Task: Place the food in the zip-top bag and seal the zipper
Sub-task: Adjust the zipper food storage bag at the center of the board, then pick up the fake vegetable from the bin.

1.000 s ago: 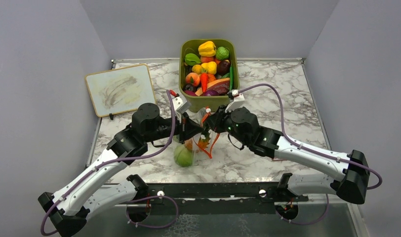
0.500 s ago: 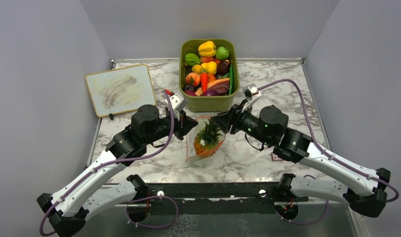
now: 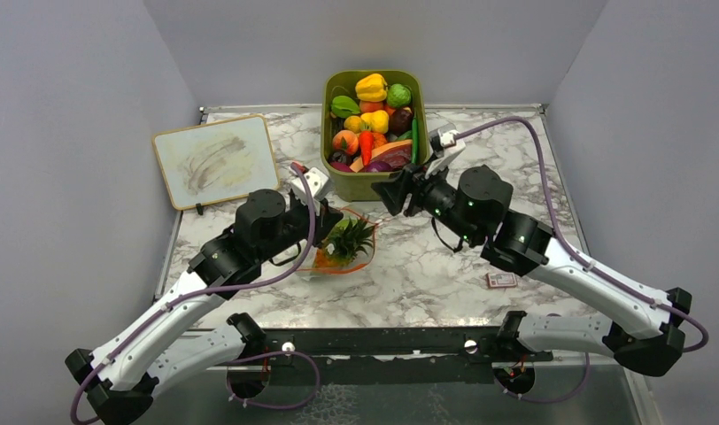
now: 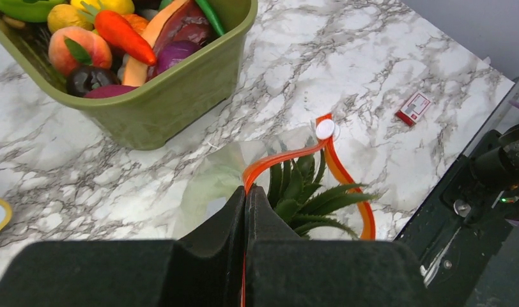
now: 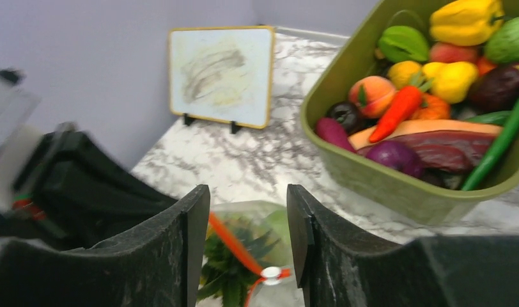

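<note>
The zip-top bag (image 3: 360, 258) hangs from my left gripper over the marble table in front of the left arm. Inside it sit the orange fruit with its green leafy top (image 3: 347, 239) (image 4: 308, 198) and a pale green ball (image 4: 206, 192). The zipper (image 4: 289, 157) curves open in a loop, its white slider (image 4: 325, 129) at the far end. My left gripper (image 3: 328, 223) (image 4: 246, 192) is shut on the zipper strip at the bag's near corner. My right gripper (image 3: 384, 191) (image 5: 247, 211) is open and empty. It hangs above and beyond the bag, close to the bin, with the zipper (image 5: 234, 246) visible below its fingers.
An olive-green bin (image 3: 374, 184) (image 4: 180, 96) (image 5: 372, 173) full of toy produce stands just behind the bag. A small whiteboard (image 3: 216, 159) (image 5: 220, 73) leans at the back left. A little red card (image 3: 501, 280) (image 4: 415, 107) lies on the table under the right arm.
My right gripper opened, let go of the bag and drew back up toward the bin. The bag shifted left with my left gripper, which kept its hold.
</note>
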Robot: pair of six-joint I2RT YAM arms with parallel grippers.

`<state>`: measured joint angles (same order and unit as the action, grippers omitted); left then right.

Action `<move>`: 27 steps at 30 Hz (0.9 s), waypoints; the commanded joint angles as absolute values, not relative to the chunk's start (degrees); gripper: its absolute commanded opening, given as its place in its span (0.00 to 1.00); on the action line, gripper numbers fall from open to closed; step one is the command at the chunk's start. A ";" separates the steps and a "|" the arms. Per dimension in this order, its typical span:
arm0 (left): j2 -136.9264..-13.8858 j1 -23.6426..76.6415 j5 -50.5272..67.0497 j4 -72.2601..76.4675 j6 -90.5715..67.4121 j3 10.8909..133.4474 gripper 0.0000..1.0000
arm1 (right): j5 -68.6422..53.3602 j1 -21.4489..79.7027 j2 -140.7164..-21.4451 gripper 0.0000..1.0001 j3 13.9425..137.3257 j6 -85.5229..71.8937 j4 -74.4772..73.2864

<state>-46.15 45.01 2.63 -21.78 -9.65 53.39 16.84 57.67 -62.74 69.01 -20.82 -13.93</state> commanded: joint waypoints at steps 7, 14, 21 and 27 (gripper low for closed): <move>-37.75 45.04 -2.87 -19.68 -6.28 48.93 0.00 | 26.63 48.04 -76.43 0.44 76.97 -13.02 -16.02; -32.09 45.08 0.81 -12.26 -6.12 41.39 0.00 | 31.97 43.15 -89.70 0.42 83.25 -10.19 -16.82; -29.24 45.00 0.02 -10.56 -7.00 39.04 0.00 | 36.66 38.71 -105.77 0.41 96.12 -9.70 -23.15; -25.08 45.00 -2.16 -10.53 -6.96 37.18 0.00 | 42.40 37.35 -116.76 0.41 106.53 -6.65 -25.91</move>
